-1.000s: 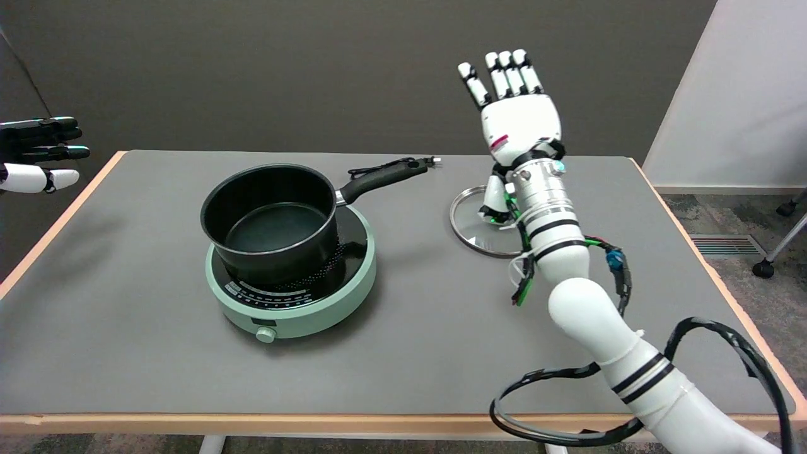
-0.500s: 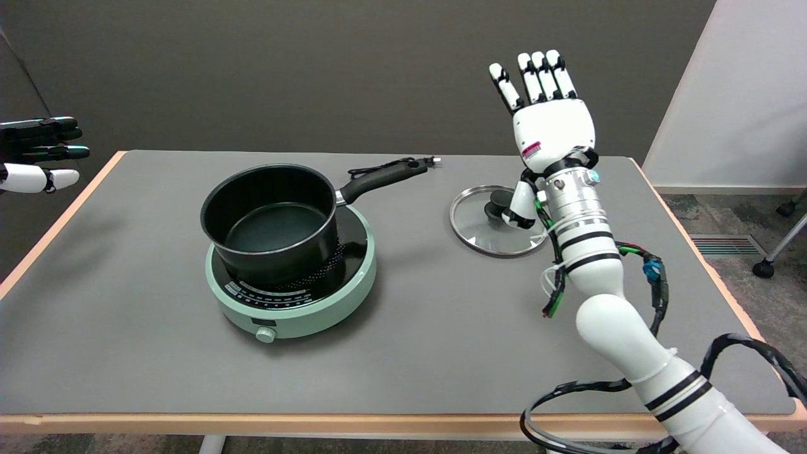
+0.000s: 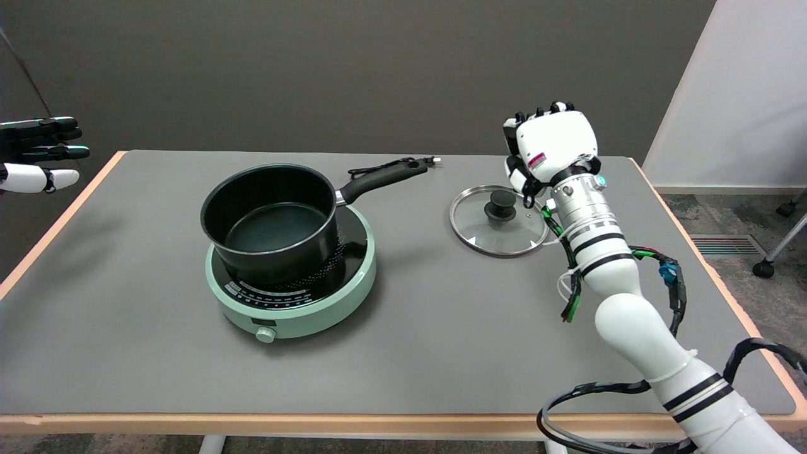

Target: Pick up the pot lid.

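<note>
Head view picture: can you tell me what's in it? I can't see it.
A white robot hand, fingers curled in, is beside a glass pot lid lying on a grey table. To the left, a black saucepan sits on a green hotplate.

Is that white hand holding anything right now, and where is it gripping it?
Nothing. The right hand is curled in the air, empty; the pot lid lies untouched on the table.

Count of things on the table

One glass pot lid with one black knob; one black saucepan with one long handle; one green induction hob with one dial; one grey table.
</note>
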Controlling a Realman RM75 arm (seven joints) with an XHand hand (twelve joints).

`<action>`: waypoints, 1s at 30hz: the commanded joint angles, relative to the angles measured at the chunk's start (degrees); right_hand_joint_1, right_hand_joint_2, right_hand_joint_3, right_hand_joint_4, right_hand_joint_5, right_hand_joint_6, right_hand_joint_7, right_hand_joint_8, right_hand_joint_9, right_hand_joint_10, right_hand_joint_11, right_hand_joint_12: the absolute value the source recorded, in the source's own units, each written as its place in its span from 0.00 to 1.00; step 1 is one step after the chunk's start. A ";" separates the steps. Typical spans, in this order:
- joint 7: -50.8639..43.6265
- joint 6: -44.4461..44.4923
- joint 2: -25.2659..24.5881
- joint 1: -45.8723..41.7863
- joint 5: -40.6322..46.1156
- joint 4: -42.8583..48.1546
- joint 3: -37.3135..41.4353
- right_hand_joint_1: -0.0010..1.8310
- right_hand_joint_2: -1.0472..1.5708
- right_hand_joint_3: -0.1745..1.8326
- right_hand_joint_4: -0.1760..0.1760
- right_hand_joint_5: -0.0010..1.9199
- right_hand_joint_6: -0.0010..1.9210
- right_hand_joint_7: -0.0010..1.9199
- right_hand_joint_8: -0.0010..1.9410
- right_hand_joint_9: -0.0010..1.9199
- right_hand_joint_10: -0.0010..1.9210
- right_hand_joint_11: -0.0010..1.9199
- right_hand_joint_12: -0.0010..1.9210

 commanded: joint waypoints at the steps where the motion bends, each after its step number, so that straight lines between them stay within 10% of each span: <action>1: 3.14 -7.64 0.79 -0.05 -0.22 -1.50 3.73 0.50 0.82 0.22 1.00 0.40 0.69 0.48 0.30 0.45 0.41 0.32 0.64; 13: 3.70 -12.23 3.19 6.03 8.45 -9.62 3.05 0.50 0.82 0.22 1.00 0.40 0.69 0.48 0.30 0.45 0.41 0.33 0.64; 14: 3.58 -12.23 3.27 6.39 8.89 -9.97 3.01 0.50 0.81 0.24 1.00 0.40 0.67 0.48 0.29 0.45 0.41 0.32 0.64; 15: 3.54 -12.23 3.27 6.67 9.17 -10.37 3.05 0.43 0.68 0.50 1.00 0.39 0.41 0.49 0.27 0.45 0.40 0.32 0.65; 30: 3.46 -13.67 4.11 9.86 14.36 -18.04 3.45 0.44 0.67 0.50 0.90 0.37 0.25 0.45 0.18 0.43 0.37 0.31 0.65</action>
